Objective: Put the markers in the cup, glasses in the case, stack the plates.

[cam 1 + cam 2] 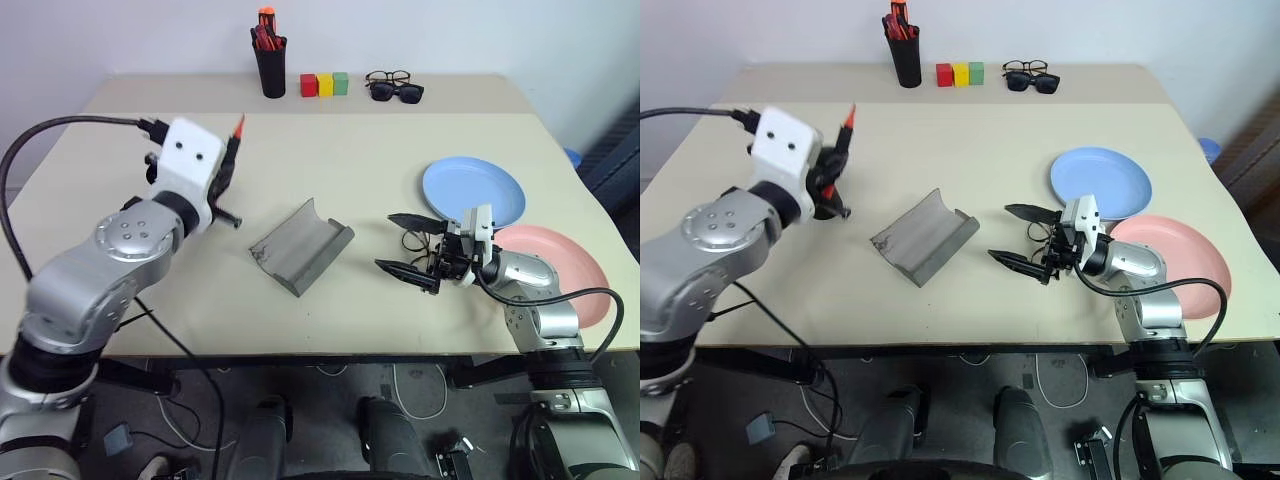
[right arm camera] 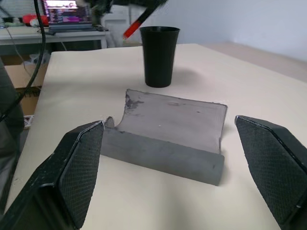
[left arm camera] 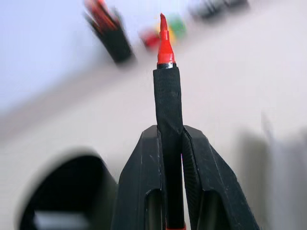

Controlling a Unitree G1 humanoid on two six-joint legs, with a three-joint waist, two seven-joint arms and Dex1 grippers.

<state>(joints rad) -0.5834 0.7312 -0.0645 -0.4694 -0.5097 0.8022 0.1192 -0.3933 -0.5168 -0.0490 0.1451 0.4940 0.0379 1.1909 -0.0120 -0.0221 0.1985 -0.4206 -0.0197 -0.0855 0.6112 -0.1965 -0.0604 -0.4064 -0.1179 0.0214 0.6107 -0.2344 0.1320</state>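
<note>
Left tool clamps the red marker, raised near the cup at 9 o'clock on the tabletop. Risks: the marker catches the rim and tips the cup, or slips out. Right tool gapes empty facing the case (centre) — could nudge it. No readable writing.

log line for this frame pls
left gripper: shut on red marker, above cup | right gripper: open, facing case | plates: unstacked
</note>
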